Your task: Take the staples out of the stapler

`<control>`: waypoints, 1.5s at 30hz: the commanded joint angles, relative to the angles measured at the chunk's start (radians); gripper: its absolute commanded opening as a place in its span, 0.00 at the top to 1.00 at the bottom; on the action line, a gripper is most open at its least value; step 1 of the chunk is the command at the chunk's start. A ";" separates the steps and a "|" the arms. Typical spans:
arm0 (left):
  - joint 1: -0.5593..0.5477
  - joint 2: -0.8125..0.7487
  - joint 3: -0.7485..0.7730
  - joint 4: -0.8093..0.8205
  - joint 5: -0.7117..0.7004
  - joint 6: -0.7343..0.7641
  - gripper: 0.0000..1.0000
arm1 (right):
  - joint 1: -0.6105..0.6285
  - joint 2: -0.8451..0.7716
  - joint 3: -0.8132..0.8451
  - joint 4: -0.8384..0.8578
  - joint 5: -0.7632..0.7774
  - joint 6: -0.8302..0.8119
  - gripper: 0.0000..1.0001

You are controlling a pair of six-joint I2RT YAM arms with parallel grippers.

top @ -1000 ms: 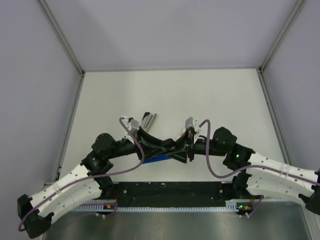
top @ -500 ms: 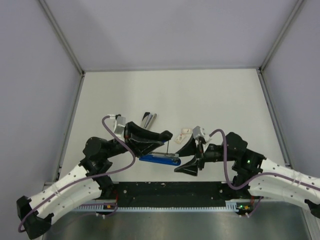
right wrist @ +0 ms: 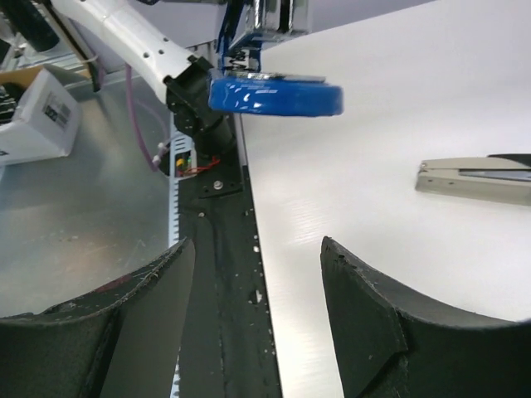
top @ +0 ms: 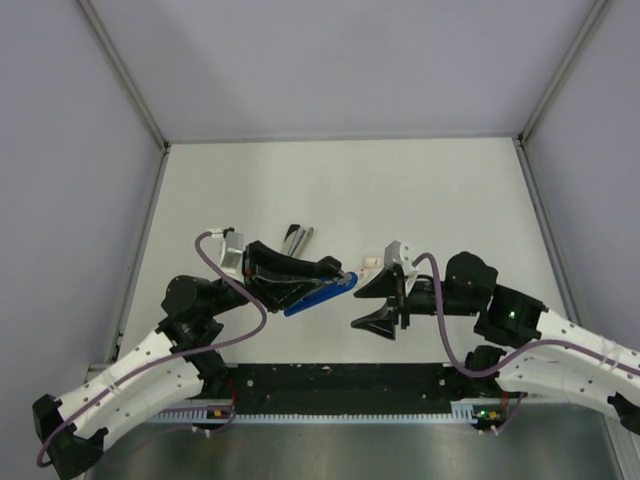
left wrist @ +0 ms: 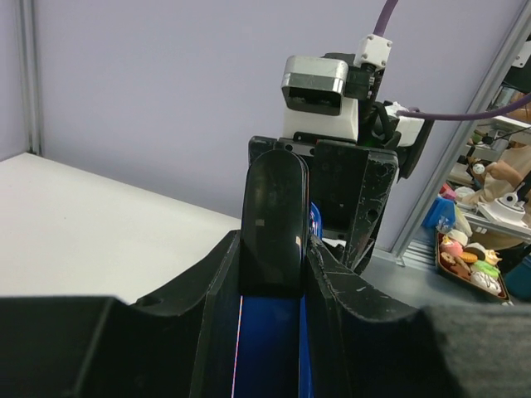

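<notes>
My left gripper is shut on the blue stapler and holds it tilted above the table, its tip toward the right arm. In the left wrist view the stapler's blue body and black end sit between my fingers. My right gripper is open and empty, a short way right of the stapler's tip. In the right wrist view the stapler hangs ahead of the open gripper. A grey metal piece with a dark end lies on the table behind the left gripper, also in the right wrist view.
A small whitish block lies on the white table just behind the right gripper. A black strip runs along the near table edge between the arm bases. Grey walls with metal rails close in the left, right and back.
The right gripper let go of the stapler, opened and drew back to the right. The left gripper lifted the stapler higher and tilted it up.
</notes>
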 commanded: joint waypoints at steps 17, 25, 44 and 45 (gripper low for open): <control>0.004 0.016 0.035 0.047 0.059 0.025 1.00 | 0.011 0.037 0.270 -0.110 0.081 -0.120 0.39; 0.002 0.019 0.039 0.052 0.121 0.016 1.00 | 0.011 0.072 0.287 -0.096 0.057 -0.156 0.39; 0.004 0.028 0.032 0.107 0.148 -0.013 1.00 | 0.011 0.152 0.250 0.002 0.006 -0.095 0.78; 0.004 0.027 0.033 0.109 0.144 -0.015 1.00 | 0.011 0.150 0.248 0.003 0.006 -0.092 0.82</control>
